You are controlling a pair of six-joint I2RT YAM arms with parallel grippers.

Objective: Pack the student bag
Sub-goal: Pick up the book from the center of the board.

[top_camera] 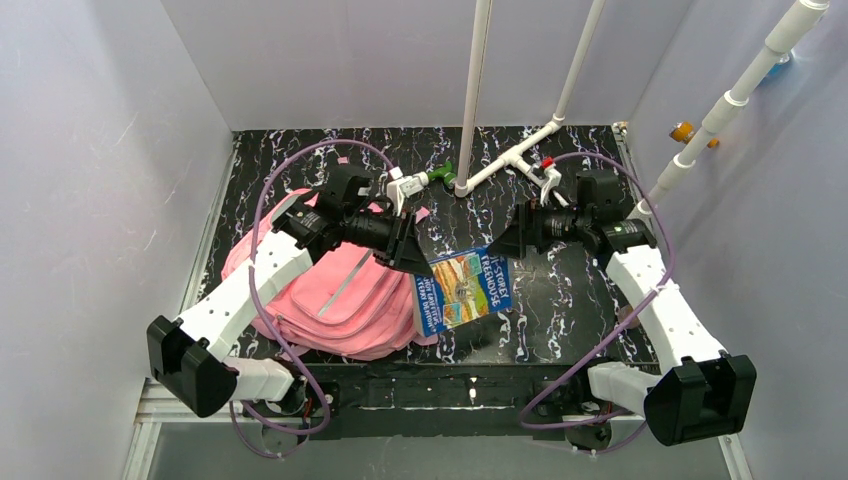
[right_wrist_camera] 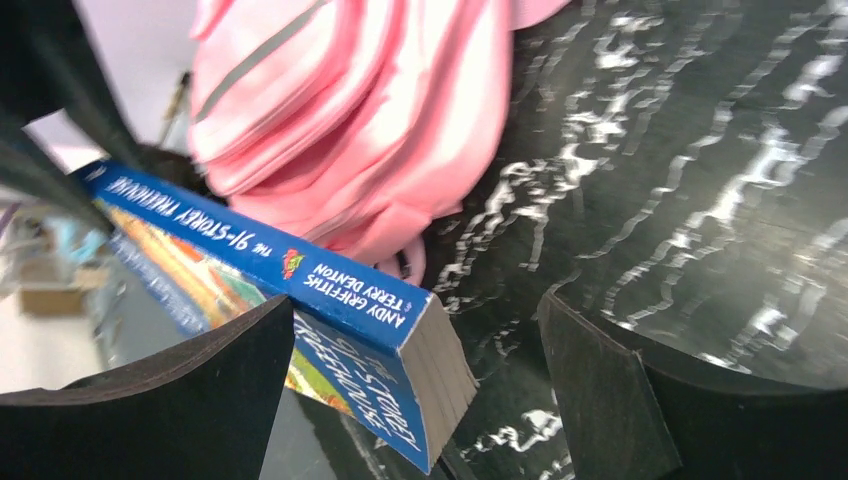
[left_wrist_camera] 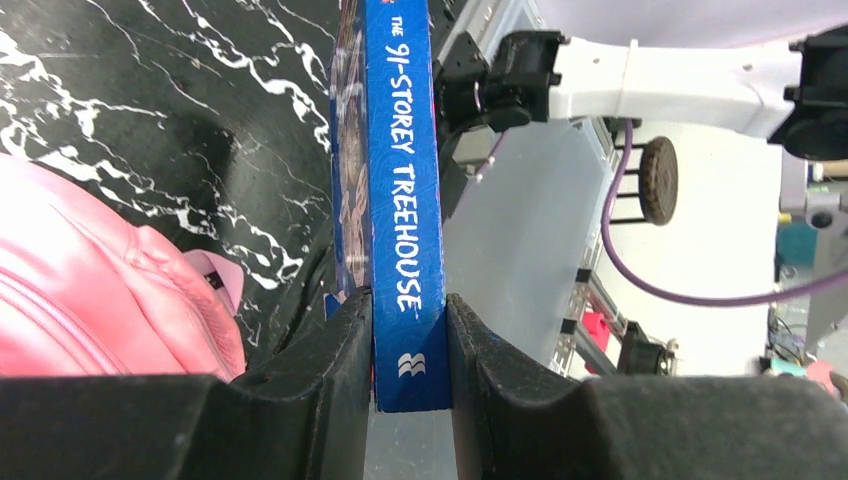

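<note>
Pink fabric student bag [top_camera: 330, 295] is lying in the near-left corner of the black counter [top_camera: 570, 290]. Just right of it, the left claw [left_wrist_camera: 410, 335] is clamping a blue paperback [top_camera: 465, 288] by its spine. The right claw [top_camera: 503, 243] is standing wide open around the paperback's far corner, gripping nothing.

White-and-black arms [top_camera: 245, 285], purple cables [left_wrist_camera: 607, 215]

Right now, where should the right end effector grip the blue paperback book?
Probably the free end of the blue paperback book, opposite the left end effector, coming from the right, fingers across the covers: it is thin, and that corner lies between the right end effector's open fingers.
</note>
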